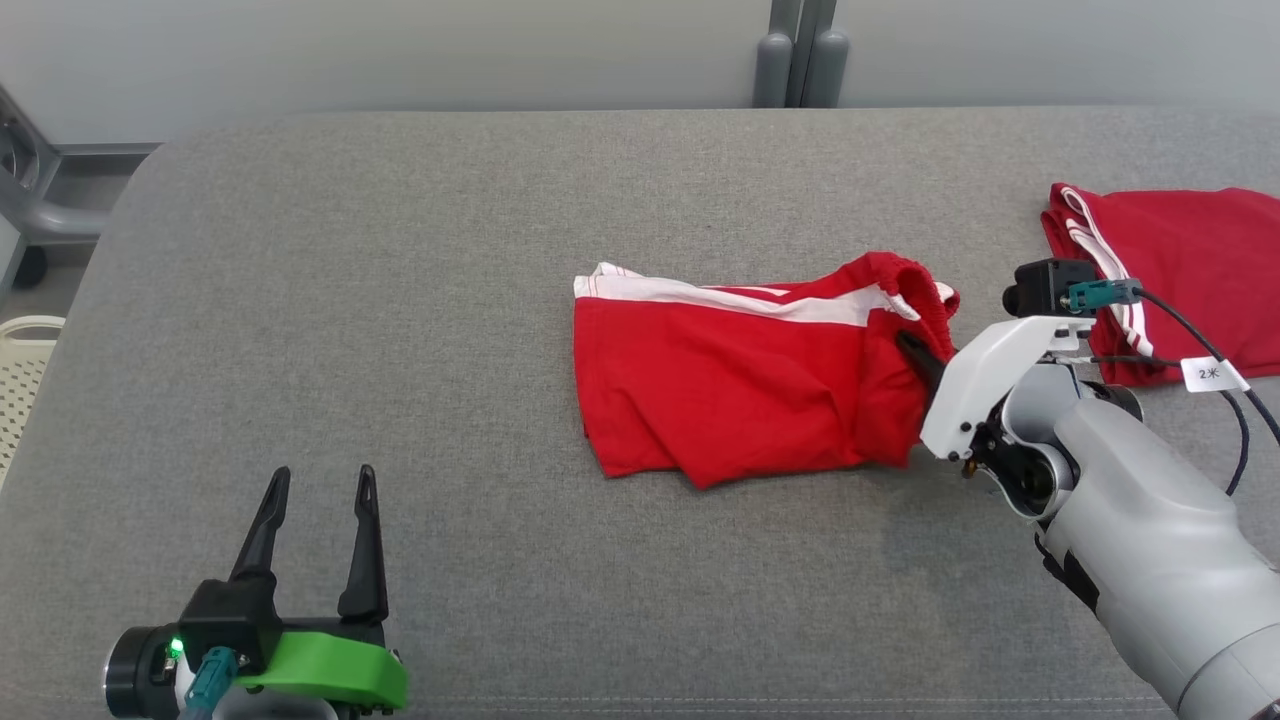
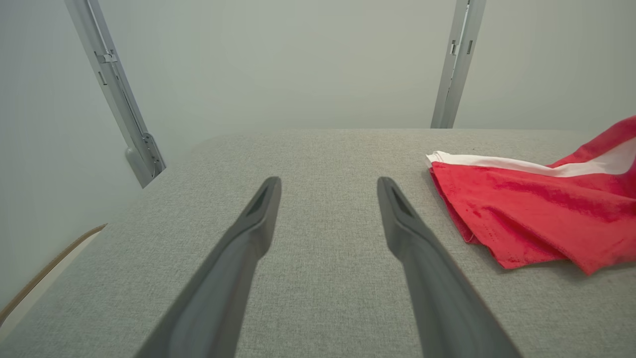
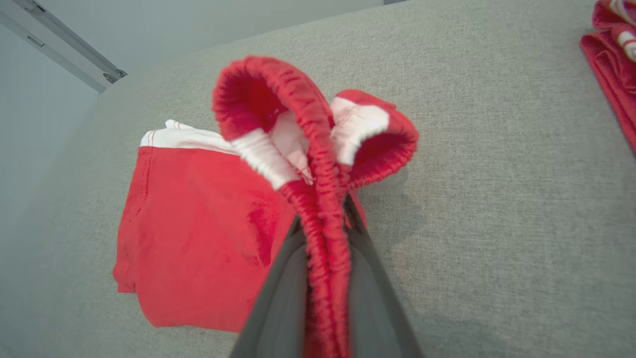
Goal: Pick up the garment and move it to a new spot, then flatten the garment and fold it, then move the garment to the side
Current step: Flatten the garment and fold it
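Far left, off the bench [image 1: 400,250] edge: a pale basket [image 1: 25,370]. Near-left corner: left claw [image 1: 322,475], fingers spread wide w/ nothing btw them, pointing away across bare grey cloth, well apart from the shorts [image 1: 720,390].

Those lie mid-bench, a bit right of centre. They're red, w/ a white stripe along the far edge. Long axis runs left-right: leg hem at the left end, waistband [image 3: 323,223] at the right. The left part lies flat on the bench and the right end is bunched up.

Right claw [image 1: 915,352] sits at that right end, fingers closed tight on the elastic waistband. The wrist view shows the band pinched btw both fingers, loops flopping past the tips. So the shorts stretch leftward from the gripping claw, lengthwise.

Far right: a 2nd red garment [image 1: 1190,250], apart from the shorts, just beyond the right arm.

Prob. the pick-up step. The right arm has the hold and the left is the far one. A lift would hang the shorts by one end, hem leaving the bench last. A pull rightward risks nudging the 2nd garment.
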Controlling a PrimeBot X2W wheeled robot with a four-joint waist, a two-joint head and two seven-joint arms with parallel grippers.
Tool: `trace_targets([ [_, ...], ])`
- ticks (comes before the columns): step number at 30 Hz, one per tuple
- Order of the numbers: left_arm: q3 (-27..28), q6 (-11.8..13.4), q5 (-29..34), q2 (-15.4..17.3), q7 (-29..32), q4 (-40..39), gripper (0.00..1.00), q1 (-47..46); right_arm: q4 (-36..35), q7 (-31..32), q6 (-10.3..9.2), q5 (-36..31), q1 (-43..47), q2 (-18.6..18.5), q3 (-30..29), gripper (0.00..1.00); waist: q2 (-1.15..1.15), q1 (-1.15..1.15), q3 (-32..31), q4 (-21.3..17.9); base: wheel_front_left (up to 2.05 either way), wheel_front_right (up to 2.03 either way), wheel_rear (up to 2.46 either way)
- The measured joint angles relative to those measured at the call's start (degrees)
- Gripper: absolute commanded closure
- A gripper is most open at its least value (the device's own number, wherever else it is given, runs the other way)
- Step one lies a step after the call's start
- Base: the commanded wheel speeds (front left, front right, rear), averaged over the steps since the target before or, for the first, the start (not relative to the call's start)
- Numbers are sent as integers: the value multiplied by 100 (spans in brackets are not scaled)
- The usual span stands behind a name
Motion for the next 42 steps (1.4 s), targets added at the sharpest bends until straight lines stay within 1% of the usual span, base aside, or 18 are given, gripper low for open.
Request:
trace_targets([
  [4,-20,-20,1,-1,0,23,0,2,-579,390,-1,758,97,-62,19,100,0,0,-34,33,0,0,0],
  [7,-45,-27,0,-1,0,46,0,2,-847,557,-1,1134,102,-83,44,100,0,0,-58,87,0,0,0],
  [10,-98,-35,-8,-1,-1,64,0,2,-939,641,-2,1401,98,-89,60,100,0,0,-72,167,0,0,0],
  [18,-337,12,-132,-3,0,114,0,-16,-890,824,-2,1790,-115,165,162,100,0,0,-67,465,0,0,0],
  [24,-501,69,-211,-3,0,134,0,-58,-620,857,-2,1962,-322,398,229,100,0,0,-57,723,0,0,0],
  [30,-721,91,-261,-2,0,164,0,-140,-80,757,-2,1971,-493,623,286,100,0,0,-12,991,0,0,0],
  [37,-989,118,-359,-4,0,218,0,-242,649,447,-2,1949,-722,735,278,100,0,0,96,1348,0,0,0],
  [41,-1114,144,-413,-3,0,248,0,-309,923,350,-2,1944,-793,797,290,100,0,0,159,1527,0,0,0],
  [42,-1133,152,-419,-3,0,250,0,-326,973,302,-2,1945,-807,806,283,97,0,0,178,1563,0,0,0],
])
